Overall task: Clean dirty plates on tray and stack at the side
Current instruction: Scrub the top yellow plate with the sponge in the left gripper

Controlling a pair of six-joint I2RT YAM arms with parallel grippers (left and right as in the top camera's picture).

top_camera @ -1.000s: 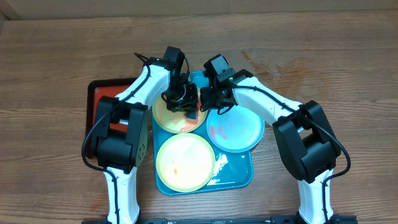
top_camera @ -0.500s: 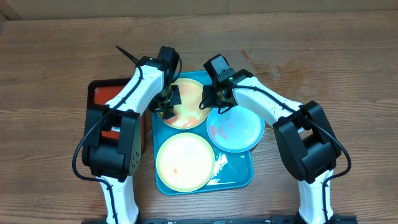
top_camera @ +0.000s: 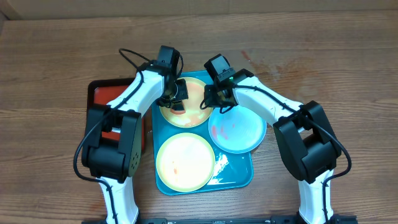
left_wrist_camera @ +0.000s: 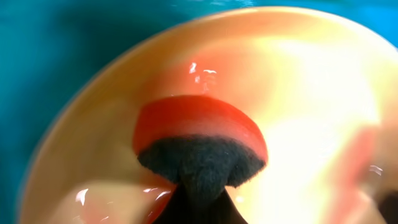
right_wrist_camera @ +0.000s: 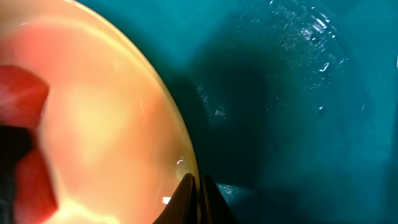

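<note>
Sponge [left_wrist_camera: 199,146] — gripped by left end effector [top_camera: 176,99] — slid rightward across far plate [top_camera: 194,113]; right end effector [right_wrist_camera: 198,191] pinches its rim.

overhead: I look straight down on the surface [top_camera: 311,50] | wrists: close-up, just beyond their jaws | shared: far yellow plate [top_camera: 194,112] [left_wrist_camera: 311,93] [right_wrist_camera: 99,124]

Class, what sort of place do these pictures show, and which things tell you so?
Probably a robotics test bench rather than a kitchen: two robot arms at a wooden table, smeared plates on a blue tray, and a sponge pressed on one plate.
</note>
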